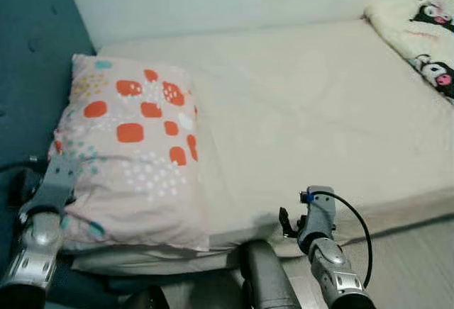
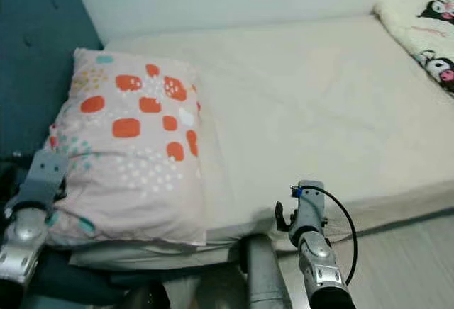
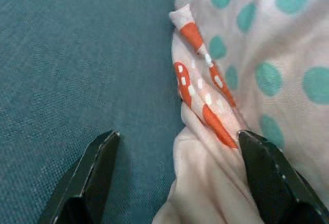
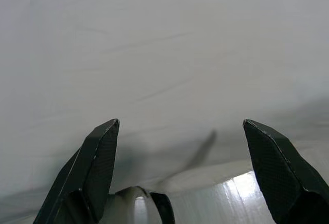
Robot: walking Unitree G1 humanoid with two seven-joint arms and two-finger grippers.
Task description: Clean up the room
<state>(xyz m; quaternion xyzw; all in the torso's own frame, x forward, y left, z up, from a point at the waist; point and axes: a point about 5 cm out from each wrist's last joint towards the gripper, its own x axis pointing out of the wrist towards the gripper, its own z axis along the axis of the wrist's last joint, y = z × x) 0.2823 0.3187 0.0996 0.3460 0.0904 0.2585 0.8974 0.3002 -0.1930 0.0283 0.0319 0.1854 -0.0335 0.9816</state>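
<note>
While pillow (image 1: 135,153) lies on bed (image 1: 298,125), left gripper (image 3: 180,178) spread at its corner, right gripper (image 4: 180,172) apart.

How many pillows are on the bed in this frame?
1: the spotted pillow lies at the bed's left end against the teal headboard. The character-print fabric at the far right looks like a blanket, though it is cut off.
</note>
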